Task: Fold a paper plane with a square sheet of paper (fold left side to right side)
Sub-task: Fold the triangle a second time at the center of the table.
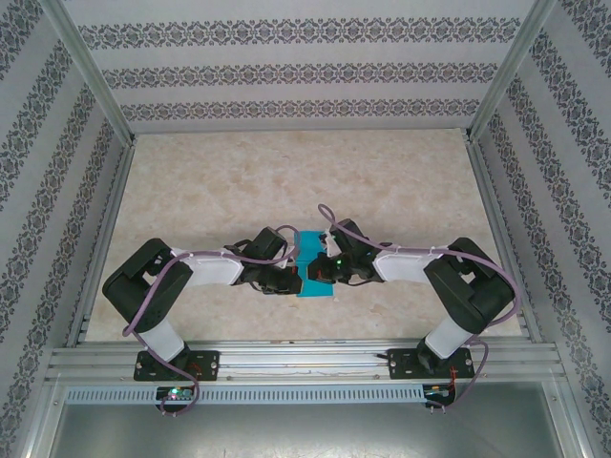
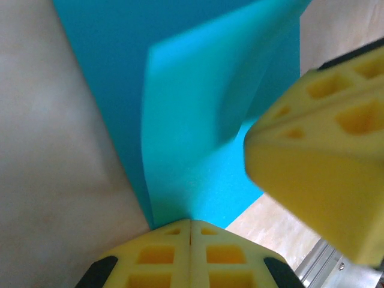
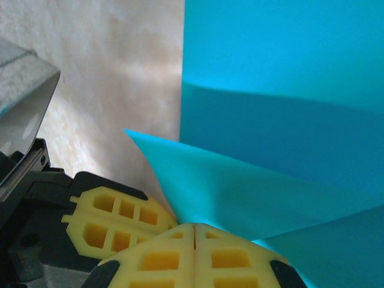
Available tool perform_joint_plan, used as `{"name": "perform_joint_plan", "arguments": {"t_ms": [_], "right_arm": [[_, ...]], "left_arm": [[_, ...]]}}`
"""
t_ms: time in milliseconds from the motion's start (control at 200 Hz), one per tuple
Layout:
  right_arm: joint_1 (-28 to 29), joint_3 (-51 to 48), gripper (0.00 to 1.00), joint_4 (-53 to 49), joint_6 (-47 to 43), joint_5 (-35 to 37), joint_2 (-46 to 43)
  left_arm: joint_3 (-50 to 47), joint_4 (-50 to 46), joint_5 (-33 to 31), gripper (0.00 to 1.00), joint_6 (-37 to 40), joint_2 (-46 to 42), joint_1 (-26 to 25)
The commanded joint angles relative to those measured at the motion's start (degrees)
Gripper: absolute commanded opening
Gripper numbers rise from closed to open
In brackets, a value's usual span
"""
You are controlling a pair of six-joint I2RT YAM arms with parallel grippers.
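The square sheet of paper [image 1: 312, 288] is teal-blue and lies on the table between the two arms, near the front. My left gripper [image 1: 289, 279] and right gripper [image 1: 329, 269] meet over it. In the left wrist view the left gripper [image 2: 191, 223] is shut on the sheet's near edge, and a flap of the sheet [image 2: 192, 120] curls up from the flat part. In the right wrist view the right gripper [image 3: 195, 227] is shut on a raised pointed flap of the sheet [image 3: 240, 186]. The two grippers almost touch; a left finger [image 3: 114, 225] shows beside the right jaws.
The marbled beige table [image 1: 286, 181] stretches back to patterned walls [image 1: 286, 72]. An aluminium rail [image 1: 305, 358] runs along the near edge, and the same rail [image 2: 336, 270] shows in the left wrist view.
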Motion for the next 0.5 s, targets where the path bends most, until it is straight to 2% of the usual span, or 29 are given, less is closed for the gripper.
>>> {"name": "perform_joint_plan", "arguments": {"t_ms": [0, 495], "right_arm": [[1.3, 0.5, 0.0, 1.1, -0.1, 1.1, 1.4], [0.9, 1.6, 0.0, -1.4, -2.0, 4.7, 5.3]], "left_arm": [[-1.9, -3.2, -4.2, 0.04, 1.5, 1.6, -1.0], [-1.7, -5.6, -5.9, 0.03, 1.4, 1.8, -1.1]]}}
